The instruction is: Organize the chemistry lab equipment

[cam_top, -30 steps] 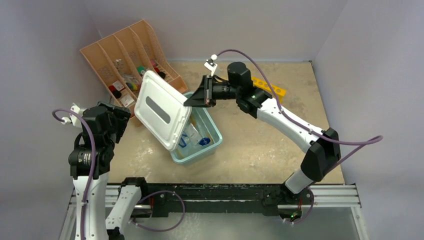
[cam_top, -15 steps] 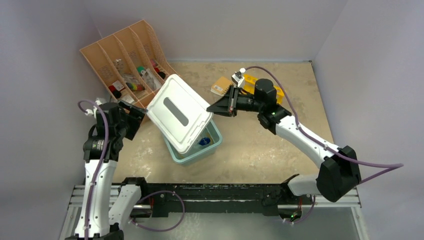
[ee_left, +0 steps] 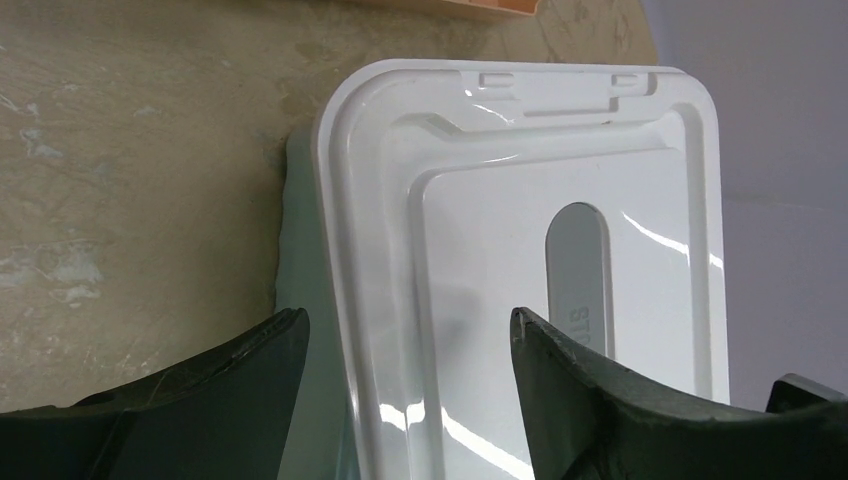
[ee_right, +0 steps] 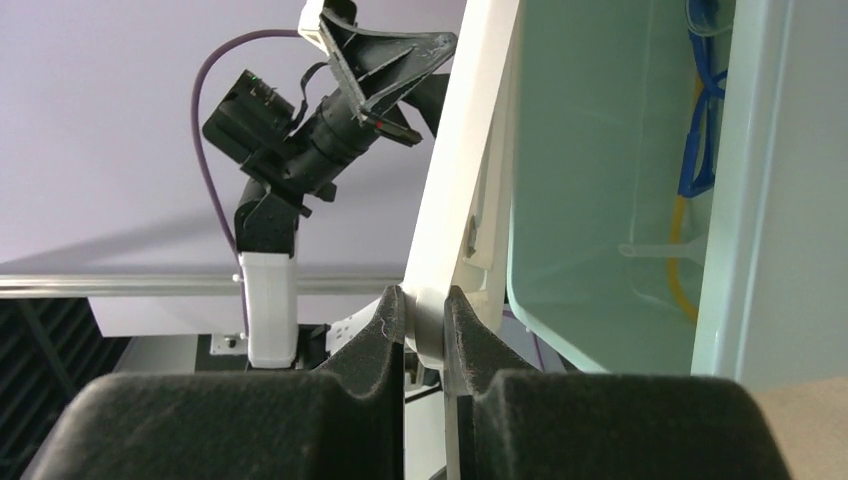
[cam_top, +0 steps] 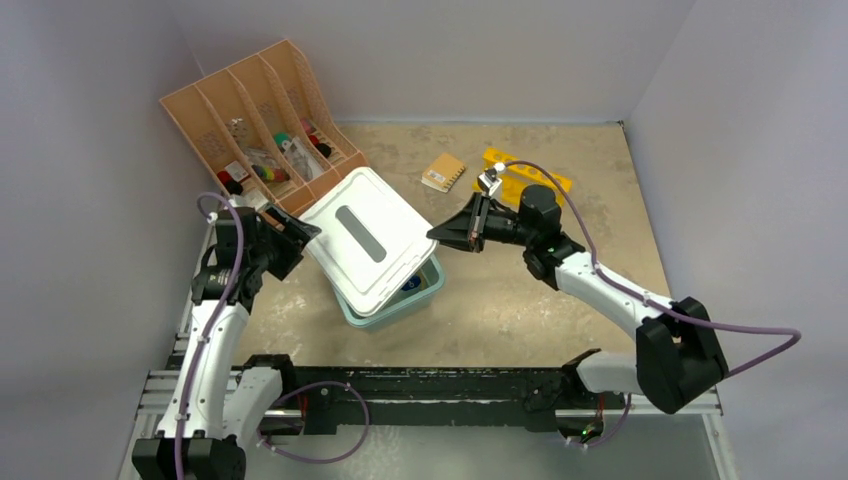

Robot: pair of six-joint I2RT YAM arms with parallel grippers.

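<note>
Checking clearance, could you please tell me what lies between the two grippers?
The white lid, over the teal tub, spans from left gripper to right gripper, as the top view shows.

**white lid (cam_top: 372, 238) askew on teal tub (cam_top: 400, 312)**

At centre frame, the right gripper (cam_top: 437, 234) pinches the lid's right edge; the left gripper (cam_top: 300, 236) sits at its left corner. Upper left, the peach organiser (cam_top: 215, 115) holds small items (cam_top: 265, 170). Upper centre lie 2 things: tan notepad (cam_top: 443, 172), yellow block (cam_top: 555, 183).

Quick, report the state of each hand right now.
Left hand: open, fingers wide apart over one edge of the white lid.
Right hand: closed, pinching the white lid's rim.
</note>
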